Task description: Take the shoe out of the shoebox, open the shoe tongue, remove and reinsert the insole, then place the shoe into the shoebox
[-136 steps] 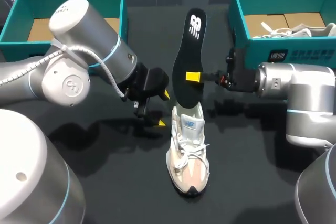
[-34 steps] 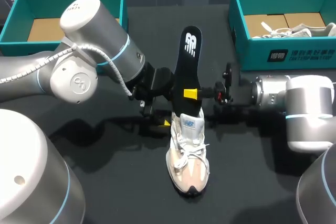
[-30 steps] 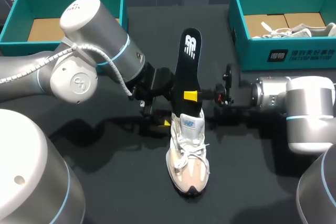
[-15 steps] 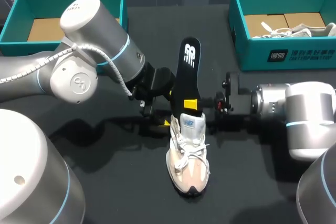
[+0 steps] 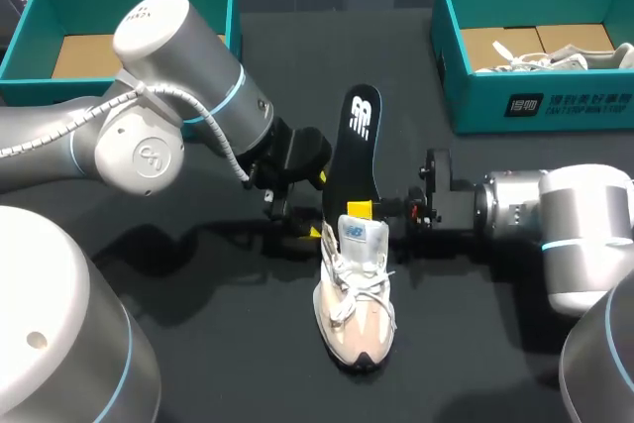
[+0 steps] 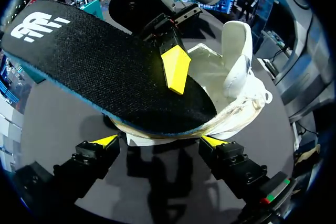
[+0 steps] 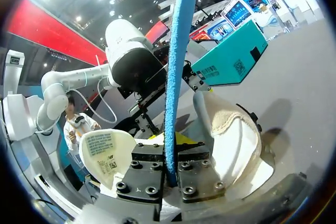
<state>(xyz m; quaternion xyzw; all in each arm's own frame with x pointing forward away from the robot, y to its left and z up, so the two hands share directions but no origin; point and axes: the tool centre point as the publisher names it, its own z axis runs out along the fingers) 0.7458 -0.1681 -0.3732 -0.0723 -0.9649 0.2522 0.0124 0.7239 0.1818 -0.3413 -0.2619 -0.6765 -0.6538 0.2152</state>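
1. Now the right gripper (image 5: 359, 208) is clamped on the black insole (image 5: 357, 146), one finger on each face near its lower end. The insole's lower end sits inside the collar of the shoe (image 5: 355, 294) and its upper end stands up, tilted.
2. The left gripper (image 5: 316, 205) has its fingers apart, both to the left of the shoe's heel. In the left wrist view they look just clear of it.
3. The pale sneaker stands on its sole between the two boxes, tongue pulled forward.
4. The insole looks thin, light and bendy, with a grippy cloth top. It would likely buckle if pushed from high up, so a low hold near the collar suits it.
5. The shoe looks light with a soft upper and may slide, so the firmer heel is the place to steady it.
6. The black table (image 5: 198, 344) looks smooth and flat.
7. A teal shoebox (image 5: 535, 106) holding another shoe stands well apart on the right, and a second box (image 5: 40, 7) on the left, leaving room around the sneaker.
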